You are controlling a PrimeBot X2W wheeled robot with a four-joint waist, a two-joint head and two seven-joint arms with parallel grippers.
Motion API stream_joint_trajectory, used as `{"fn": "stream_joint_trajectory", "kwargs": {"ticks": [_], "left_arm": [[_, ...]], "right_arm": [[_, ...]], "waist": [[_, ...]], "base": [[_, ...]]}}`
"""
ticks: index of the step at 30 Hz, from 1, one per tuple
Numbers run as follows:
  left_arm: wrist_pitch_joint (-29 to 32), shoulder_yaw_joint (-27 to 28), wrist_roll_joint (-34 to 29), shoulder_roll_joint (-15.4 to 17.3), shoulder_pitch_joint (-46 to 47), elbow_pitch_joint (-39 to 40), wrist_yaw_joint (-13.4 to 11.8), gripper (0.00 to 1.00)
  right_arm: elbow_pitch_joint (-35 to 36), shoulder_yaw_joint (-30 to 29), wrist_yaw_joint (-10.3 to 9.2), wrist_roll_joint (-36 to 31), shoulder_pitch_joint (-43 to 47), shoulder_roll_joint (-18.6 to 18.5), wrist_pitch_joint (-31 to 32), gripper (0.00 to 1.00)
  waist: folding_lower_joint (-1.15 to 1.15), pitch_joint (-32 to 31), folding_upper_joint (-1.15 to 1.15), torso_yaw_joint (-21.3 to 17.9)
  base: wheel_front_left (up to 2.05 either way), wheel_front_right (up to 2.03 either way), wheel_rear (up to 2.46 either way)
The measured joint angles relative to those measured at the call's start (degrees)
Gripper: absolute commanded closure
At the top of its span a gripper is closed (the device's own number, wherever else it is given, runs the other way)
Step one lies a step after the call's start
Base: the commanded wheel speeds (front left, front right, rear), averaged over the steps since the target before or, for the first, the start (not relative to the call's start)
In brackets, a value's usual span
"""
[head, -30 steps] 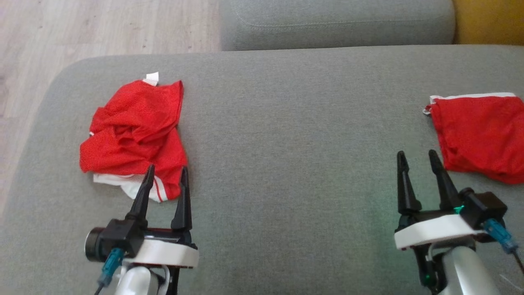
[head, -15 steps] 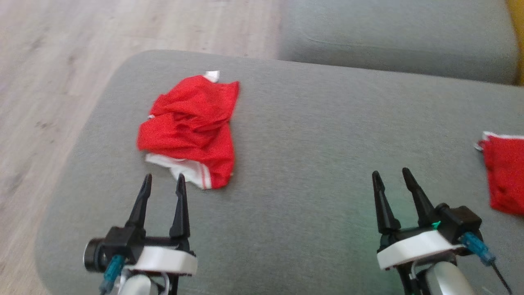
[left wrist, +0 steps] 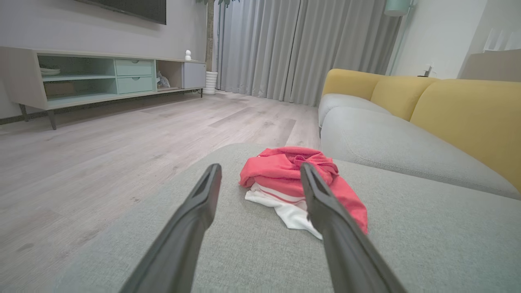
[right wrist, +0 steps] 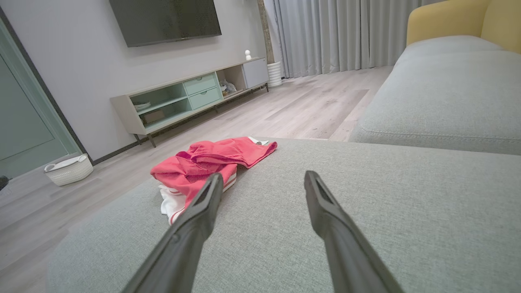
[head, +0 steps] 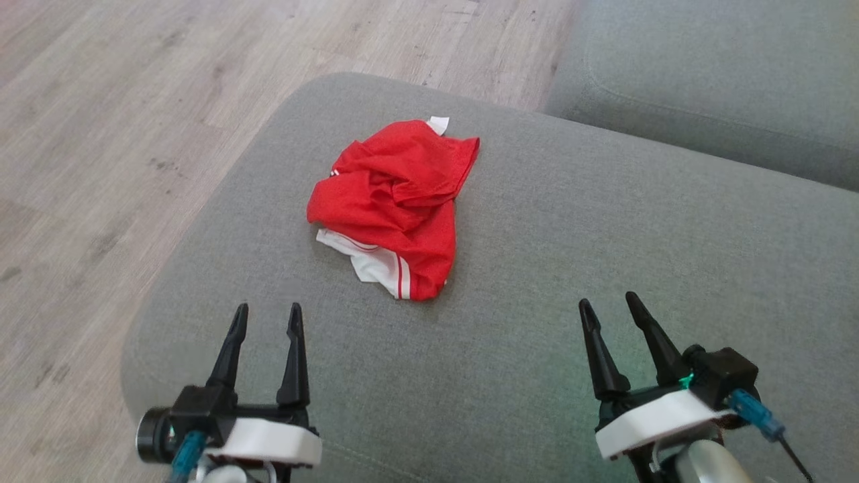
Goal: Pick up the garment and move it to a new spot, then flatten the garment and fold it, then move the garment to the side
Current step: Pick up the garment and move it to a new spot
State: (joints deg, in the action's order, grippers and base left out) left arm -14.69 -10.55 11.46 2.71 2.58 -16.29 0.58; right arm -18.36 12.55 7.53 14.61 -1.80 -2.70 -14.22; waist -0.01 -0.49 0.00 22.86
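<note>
The pale wood-plank floor (head: 100, 134) is showing from nine to twelve o'clock in the head view. The broad grey fabric sofa cushion (head: 604, 255) is spreading below it, its rounded corner pointing toward eleven o'clock. The crumpled red mesh garment with a white striped hem (head: 396, 201) is lying in a loose heap near that corner, resting on the cushion alone, so the pickup is not yet begun. The left gripper (head: 266, 310) is hovering at the garment's seven o'clock, its two dark fingers spread wide and carrying nothing. The right gripper (head: 607, 300) is hovering at the garment's four o'clock, equally wide and empty. Both are probably being held splayed and aimed forward so each can take a side of the cloth.
</note>
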Motion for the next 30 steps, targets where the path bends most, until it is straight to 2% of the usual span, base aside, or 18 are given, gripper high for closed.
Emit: {"fn": "stream_joint_trajectory", "kwargs": {"ticks": [5, 9, 13, 19, 24, 30], "left_arm": [[0.00, 0.04, 0.05, 0.02, -0.53, -0.18, -0.01, 0.00], [0.00, -1.19, -3.58, 0.26, 0.90, -1.53, 0.87, 0.00], [0.02, -3.67, -5.37, 0.67, 8.66, -7.90, 2.90, 0.00], [5.68, -6.27, -6.17, 1.81, 25.83, -18.67, 5.46, 0.00], [6.95, -6.14, -5.36, 2.69, 34.41, -27.02, 6.06, 0.00], [7.10, -5.82, -4.89, 4.23, 38.86, -35.34, 5.90, 0.00]], "right_arm": [[-0.52, 0.15, 0.00, 0.00, -0.03, -0.01, 0.00, 0.00], [-0.29, -0.55, 0.00, -0.07, -0.38, -0.02, 0.00, 0.00], [0.29, -0.53, 0.00, -1.13, -2.20, -0.02, 0.00, 0.00], [1.26, -1.54, 0.00, -2.16, -5.63, -0.05, 0.00, 0.00], [1.81, -1.52, 0.00, -2.16, -7.49, -0.07, 0.00, 0.00], [2.38, -1.70, 0.00, -2.15, -8.49, -0.08, -0.01, 0.00]], "waist": [[0.00, 1.22, 0.00, -0.23], [0.01, 3.14, 0.00, -1.11], [0.01, 5.74, 0.00, -2.70], [0.02, 10.69, 0.00, -6.13], [0.03, 14.36, 0.00, -9.84], [0.03, 17.32, 0.00, -13.40]], "base": [[0.00, 0.00, 0.00], [0.00, 0.00, 0.00], [0.00, 0.00, 0.00], [0.00, 0.00, 0.00], [0.00, 0.00, 0.00], [0.00, 0.00, 0.00]]}}
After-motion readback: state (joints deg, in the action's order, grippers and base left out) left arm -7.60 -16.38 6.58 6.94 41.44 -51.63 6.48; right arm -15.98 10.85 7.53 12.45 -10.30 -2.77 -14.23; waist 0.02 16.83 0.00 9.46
